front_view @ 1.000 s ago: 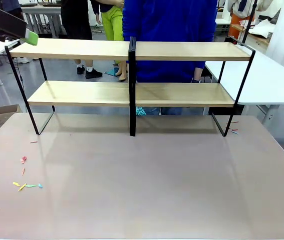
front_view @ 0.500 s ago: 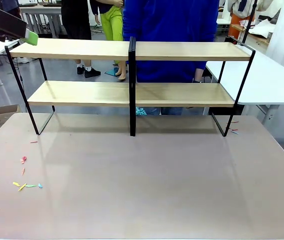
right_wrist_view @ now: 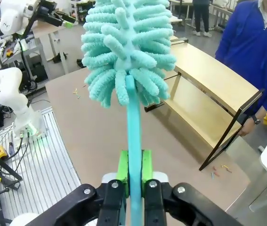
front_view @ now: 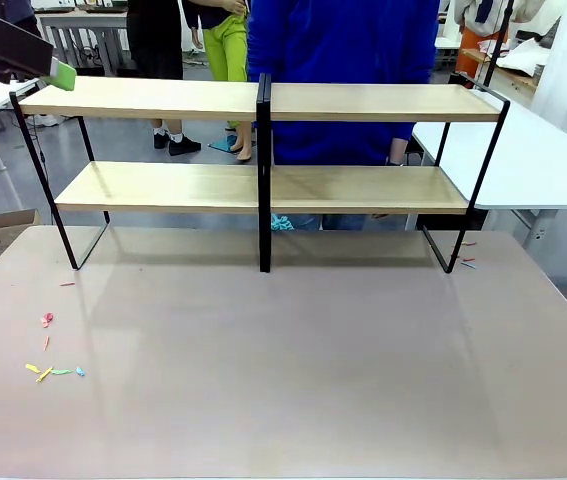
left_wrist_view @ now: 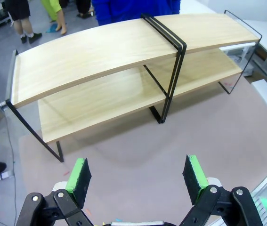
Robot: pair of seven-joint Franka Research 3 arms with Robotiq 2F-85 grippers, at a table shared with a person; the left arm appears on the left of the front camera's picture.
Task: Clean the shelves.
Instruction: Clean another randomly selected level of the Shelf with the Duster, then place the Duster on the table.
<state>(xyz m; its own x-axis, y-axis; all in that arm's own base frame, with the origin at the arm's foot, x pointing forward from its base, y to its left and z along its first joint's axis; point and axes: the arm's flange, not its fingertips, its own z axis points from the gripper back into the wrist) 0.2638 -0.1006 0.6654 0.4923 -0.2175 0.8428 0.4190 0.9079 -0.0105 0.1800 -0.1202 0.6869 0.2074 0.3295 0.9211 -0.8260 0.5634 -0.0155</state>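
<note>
The shelves [front_view: 263, 100] stand at the far side of the table, two light wooden boards on a black frame with a centre post; both boards look bare. My left gripper [front_view: 61, 72] hovers by the top board's left end. From its own wrist camera the left gripper [left_wrist_view: 137, 173] is open and empty, high above the table, facing the shelves [left_wrist_view: 124, 52]. My right gripper [right_wrist_view: 134, 169] is shut on the handle of a teal fluffy duster [right_wrist_view: 128, 52], held up above the table, well short of the shelves [right_wrist_view: 208, 77].
A person in a blue top [front_view: 343, 60] stands close behind the shelves. Small coloured scraps [front_view: 51, 370] lie on the table at front left, and a few more [front_view: 466, 262] by the shelves' right foot. A white table [front_view: 533, 160] stands at right.
</note>
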